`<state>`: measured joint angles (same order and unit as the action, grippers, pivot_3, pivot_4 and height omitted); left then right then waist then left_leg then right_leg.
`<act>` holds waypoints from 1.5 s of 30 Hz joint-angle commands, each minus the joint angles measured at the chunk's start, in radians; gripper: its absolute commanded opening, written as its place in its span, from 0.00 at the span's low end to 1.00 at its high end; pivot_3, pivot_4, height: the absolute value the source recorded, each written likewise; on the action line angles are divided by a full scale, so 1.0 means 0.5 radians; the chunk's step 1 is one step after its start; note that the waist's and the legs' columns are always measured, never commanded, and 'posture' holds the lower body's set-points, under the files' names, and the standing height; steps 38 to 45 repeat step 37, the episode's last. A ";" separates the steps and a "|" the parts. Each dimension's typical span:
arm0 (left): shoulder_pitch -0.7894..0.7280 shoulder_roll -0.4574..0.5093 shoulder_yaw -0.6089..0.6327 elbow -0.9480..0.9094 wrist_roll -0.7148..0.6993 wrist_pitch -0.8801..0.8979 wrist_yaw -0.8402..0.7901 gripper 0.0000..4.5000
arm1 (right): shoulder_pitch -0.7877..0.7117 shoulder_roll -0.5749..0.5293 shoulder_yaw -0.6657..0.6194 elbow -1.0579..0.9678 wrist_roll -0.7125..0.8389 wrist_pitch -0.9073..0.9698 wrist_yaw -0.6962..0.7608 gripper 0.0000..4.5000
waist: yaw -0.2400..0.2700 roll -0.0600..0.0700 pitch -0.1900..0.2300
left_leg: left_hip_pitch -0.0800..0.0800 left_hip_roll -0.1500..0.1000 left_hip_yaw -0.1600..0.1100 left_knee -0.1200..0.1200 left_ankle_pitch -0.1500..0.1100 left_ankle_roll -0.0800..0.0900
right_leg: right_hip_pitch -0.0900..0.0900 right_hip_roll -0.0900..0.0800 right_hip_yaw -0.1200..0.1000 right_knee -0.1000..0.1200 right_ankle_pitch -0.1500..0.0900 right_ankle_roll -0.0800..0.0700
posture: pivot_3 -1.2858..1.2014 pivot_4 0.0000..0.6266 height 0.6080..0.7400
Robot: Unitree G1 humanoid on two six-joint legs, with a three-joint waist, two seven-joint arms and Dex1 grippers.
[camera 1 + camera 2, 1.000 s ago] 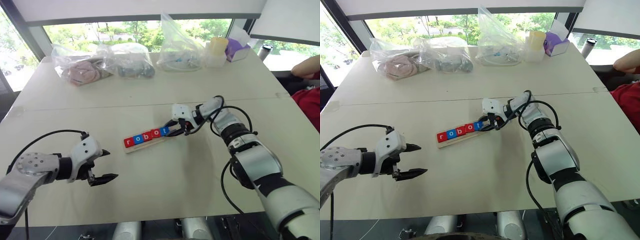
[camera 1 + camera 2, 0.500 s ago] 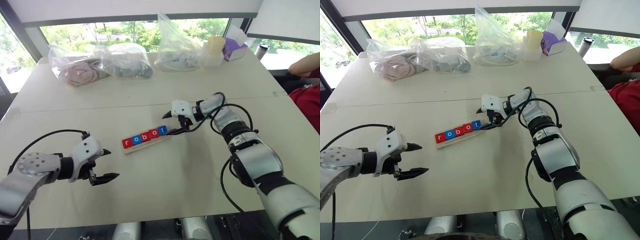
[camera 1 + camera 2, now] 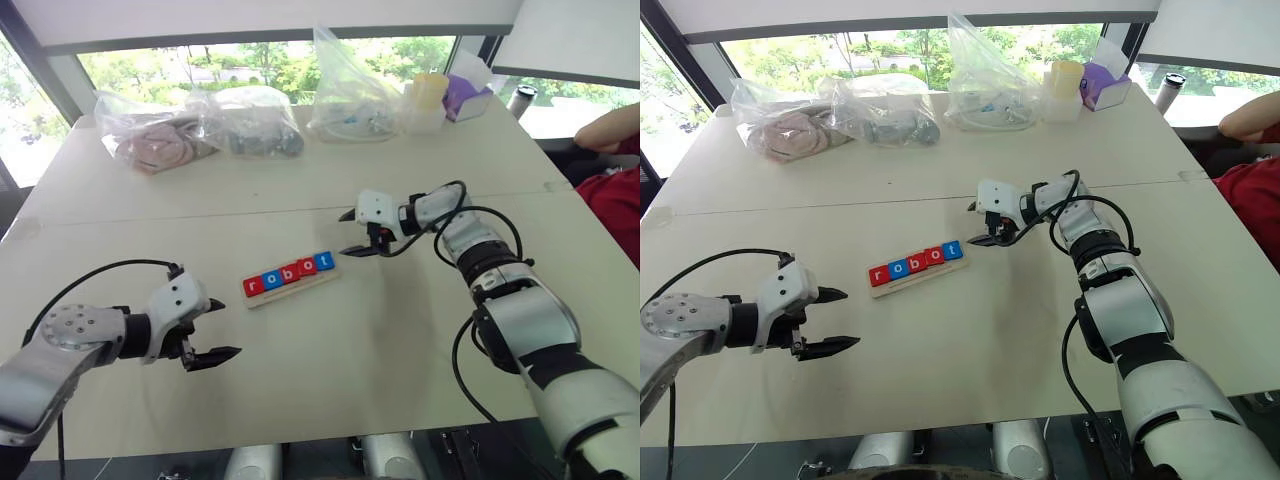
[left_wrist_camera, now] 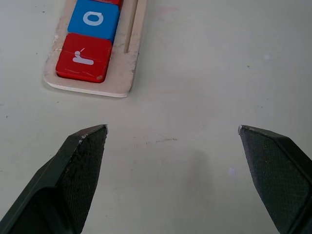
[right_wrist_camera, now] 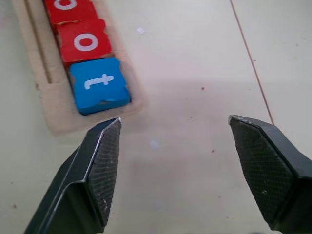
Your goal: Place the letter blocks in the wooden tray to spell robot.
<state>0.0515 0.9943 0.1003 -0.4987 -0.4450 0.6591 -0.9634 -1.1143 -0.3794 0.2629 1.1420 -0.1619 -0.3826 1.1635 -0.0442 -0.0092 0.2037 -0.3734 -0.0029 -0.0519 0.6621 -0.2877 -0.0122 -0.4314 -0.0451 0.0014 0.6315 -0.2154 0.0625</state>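
Bare pale worktop [image 3: 330,360] lies open between my two arms and all round the long pale-wood tray [image 3: 290,291] of red and blue letter tiles [image 3: 289,274] — the one low obstacle in the middle. My left gripper [image 3: 212,329], fingers spread, hangs well apart from the tray's r end; my right gripper [image 3: 352,233], fingers apart, hangs near the t end, not touching. Along the far edge, clear plastic bags [image 3: 240,122] and a purple tissue box [image 3: 470,99] close the way.
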 commanded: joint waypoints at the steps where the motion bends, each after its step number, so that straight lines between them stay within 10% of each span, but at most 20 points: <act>1: -0.023 0.003 0.013 -0.010 0.007 -0.044 -0.017 1.00 | -0.004 0.019 -0.025 -0.020 -0.021 -0.074 -0.123 0.80 | 0.000 0.000 0.000 | 0.000 0.000 0.000 0.000 0.000 0.000 | 0.000 0.000 0.000 0.000 0.000 0.000 | 0.52 0.24 1.00; 22: 0.032 -0.027 0.209 0.036 -0.039 -0.073 0.028 1.00 | -0.045 -0.093 -0.089 -0.096 -0.066 -0.043 -0.324 0.80 | 0.005 0.000 0.000 | -0.001 0.000 0.000 0.000 0.000 0.000 | 0.000 -0.001 0.000 0.000 0.000 0.001 | 0.52 0.24 1.00; 33: 0.480 -0.264 0.883 -0.223 -0.373 0.161 0.135 1.00 | 1.626 -0.198 -0.767 -2.996 0.921 2.211 -0.706 0.80 | 0.055 0.004 -0.001 | -0.002 0.003 -0.010 -0.010 -0.001 0.002 | -0.002 -0.006 -0.002 -0.001 -0.003 0.006 | 0.52 0.24 1.00; 45: 0.512 -0.389 0.931 -0.209 -0.480 0.203 0.213 1.00 | 1.948 -0.102 -0.890 -3.459 1.152 2.618 -0.914 0.80 | 0.053 0.004 -0.001 | 0.001 0.004 -0.009 0.001 0.000 0.000 | -0.001 0.000 -0.002 -0.002 -0.007 -0.004 | 0.52 0.24 1.00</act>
